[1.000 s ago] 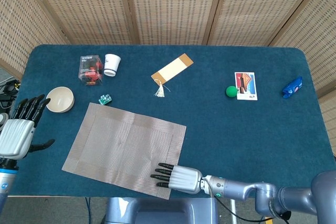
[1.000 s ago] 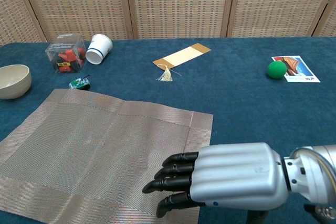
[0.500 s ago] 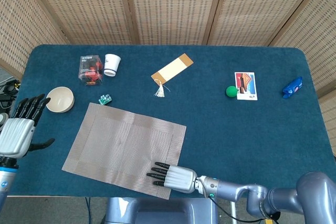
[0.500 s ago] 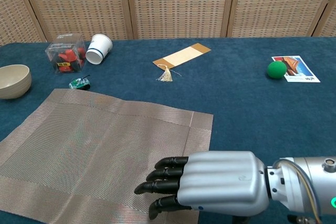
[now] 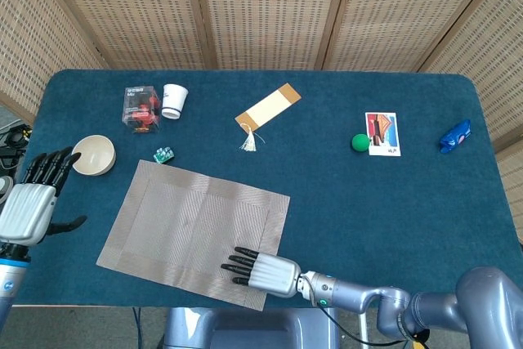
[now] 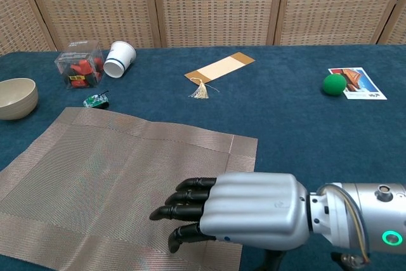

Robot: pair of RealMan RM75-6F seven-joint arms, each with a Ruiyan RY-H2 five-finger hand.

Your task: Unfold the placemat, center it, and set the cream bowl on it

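The woven beige placemat (image 5: 192,230) (image 6: 108,176) lies unfolded and flat on the blue table, left of centre and slightly skewed. My right hand (image 5: 260,269) (image 6: 238,211) lies palm down over its near right corner, fingers straight and resting on the mat. The cream bowl (image 5: 93,155) (image 6: 16,98) stands upright off the mat, beyond its far left corner. My left hand (image 5: 34,196) hovers open at the table's left edge, just left of the bowl and apart from it; the chest view does not show it.
A clear box of red pieces (image 5: 140,108), a tipped white cup (image 5: 173,100) and a small green gadget (image 5: 164,154) lie behind the mat. Further right are a tasselled bookmark (image 5: 267,109), green ball (image 5: 359,142), picture card (image 5: 382,134) and blue packet (image 5: 455,136).
My right hand has slid leftward along the mat's near edge, further onto the mat. The left hand, bowl and mat have barely moved.
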